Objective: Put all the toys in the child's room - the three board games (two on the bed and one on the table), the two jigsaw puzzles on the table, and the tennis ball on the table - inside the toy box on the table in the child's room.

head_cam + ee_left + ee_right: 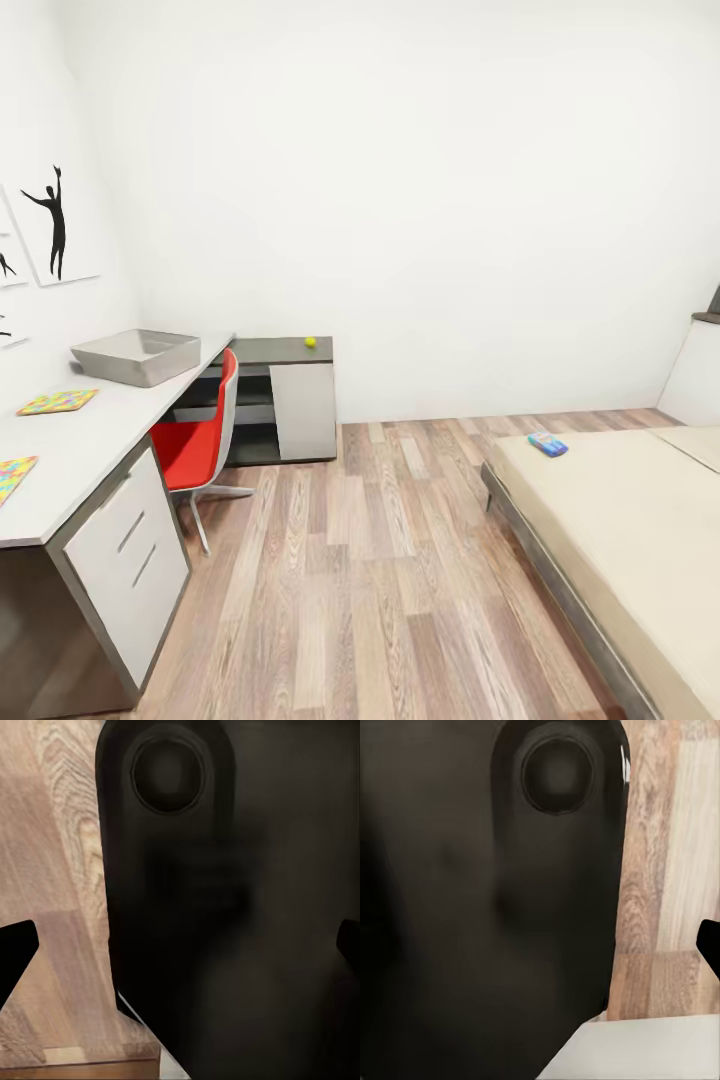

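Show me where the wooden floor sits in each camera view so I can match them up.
Head view: the wooden floor spreads across the lower middle, between the table and the bed.
Left wrist view: a strip of planks beside the robot's dark body.
Right wrist view: a strip of planks beside that dark body.
Shared landmark: the brown plank grain.

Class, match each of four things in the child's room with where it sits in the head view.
Things:
1. tennis ball
2. toy box
3. blue board game
4. red chair

Places:
A. on the bed
B. on the floor, tucked at the desk
C. on the desk's far, dark-topped end
D. on the white desktop, by the wall

Pairs: 1-C, 2-D, 3-A, 4-B
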{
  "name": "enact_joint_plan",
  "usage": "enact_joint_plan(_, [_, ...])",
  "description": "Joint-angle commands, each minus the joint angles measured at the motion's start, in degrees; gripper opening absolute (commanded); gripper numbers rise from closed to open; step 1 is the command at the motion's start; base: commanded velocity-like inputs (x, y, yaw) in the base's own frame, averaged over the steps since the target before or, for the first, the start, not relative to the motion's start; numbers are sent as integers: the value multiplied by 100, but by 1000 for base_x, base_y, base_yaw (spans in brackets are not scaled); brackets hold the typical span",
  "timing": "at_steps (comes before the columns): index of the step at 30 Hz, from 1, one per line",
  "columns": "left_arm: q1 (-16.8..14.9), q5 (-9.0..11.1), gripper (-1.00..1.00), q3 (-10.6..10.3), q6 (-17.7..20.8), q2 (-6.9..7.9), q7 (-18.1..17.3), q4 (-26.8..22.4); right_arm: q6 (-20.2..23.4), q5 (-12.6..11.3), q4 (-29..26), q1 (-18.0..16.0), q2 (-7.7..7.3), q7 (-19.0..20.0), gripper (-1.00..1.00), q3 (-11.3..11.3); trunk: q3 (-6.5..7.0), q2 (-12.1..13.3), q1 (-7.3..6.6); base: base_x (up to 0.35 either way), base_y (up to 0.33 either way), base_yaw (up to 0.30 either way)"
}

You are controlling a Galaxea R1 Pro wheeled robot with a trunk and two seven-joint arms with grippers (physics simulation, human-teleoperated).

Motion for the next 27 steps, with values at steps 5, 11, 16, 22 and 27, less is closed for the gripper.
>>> enact_joint_plan(5, [-167,-5,100,-18,-158,27,-8,-163,162,-160,-164,-166,162,-161,100,-91,-3,-1,0,0,0,0])
enact_joint_plan(11, [-52,-8,100,26,14,-32,-25,-25,31,-291,-96,-21,355,34,100,-190,69,159,-88,0,0,0])
enact_joint_plan(16, [94,-10,100,26,24,-34,-26,-14,-129,-311,-10,62,442,49,100,-206,159,360,-197,0,0,0])
enact_joint_plan(22, [103,-16,100,27,26,-35,-26,-10,-154,-305,-2,68,447,52,100,-210,267,600,-329,0,0,0])
enact_joint_plan(27, [104,-17,100,27,26,-35,-26,-11,-161,-300,-1,69,450,58,100,-209,356,801,-439,0,0,0])
